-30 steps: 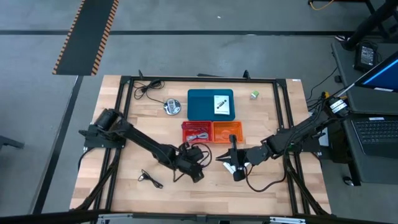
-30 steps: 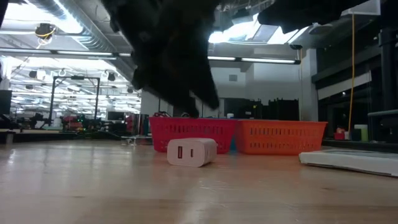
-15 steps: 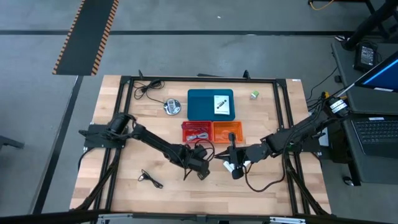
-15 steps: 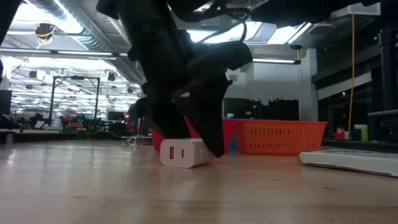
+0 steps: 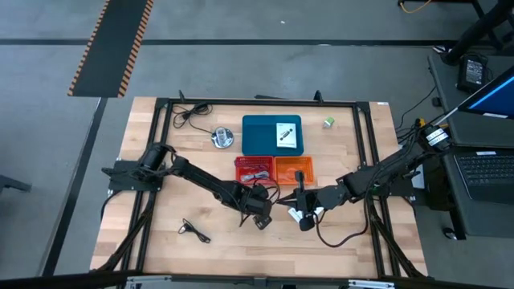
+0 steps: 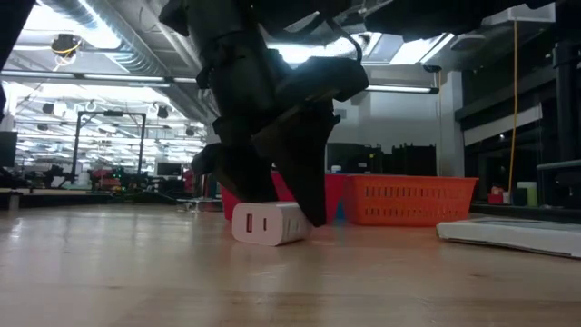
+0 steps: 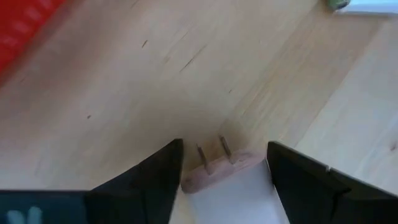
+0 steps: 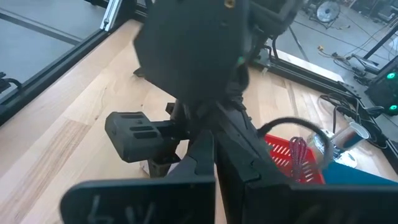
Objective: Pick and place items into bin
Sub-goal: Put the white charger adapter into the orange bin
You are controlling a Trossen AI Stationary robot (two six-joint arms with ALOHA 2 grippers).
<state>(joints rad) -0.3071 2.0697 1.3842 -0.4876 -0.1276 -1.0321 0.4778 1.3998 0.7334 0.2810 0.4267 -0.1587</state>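
- L arm low, R arm well above it, over front-centre of the bench [image 5: 144,241], tips near each other.
- L pincer [image 5: 260,217]: part open, fingers apart, one each side of the tiny pale cube [image 7: 231,184]. It's a white plug block w/ 2 metal prongs pointing away from the wrist. Fingers sit v. close to its sides; can't tell if they touch.
- Low view: pale cube [image 6: 270,223] sits flat on the bench, dark L fingers down around it, just in front of the red basket [image 6: 313,194].
- R pincer [image 5: 302,218]: clenched, fingers pressed together; nothing seen between them. Just R of the L pincer, apart from it.
- White card [image 6: 508,234] lies flat on the bench near the R pincer; in high view only a white bit shows by the tip.
- 2nd white card [image 5: 284,134], pen shape on it, lies inside the blue bin [image 5: 259,135], R half, at back-centre of the bench.
- Red basket & orange basket [image 5: 293,169] side by side, touching, just in front of the blue bin; thin cable coiled in the red one [image 5: 255,173].
- Black cable [image 5: 191,112] loose at back-L; another short one [image 5: 195,231] at front-L, well apart from both arms.
- Tiny green cube [image 5: 328,122] at back-R, beside the blue bin but not touching.
- Round silver disc [image 5: 222,138] just L of the blue bin.
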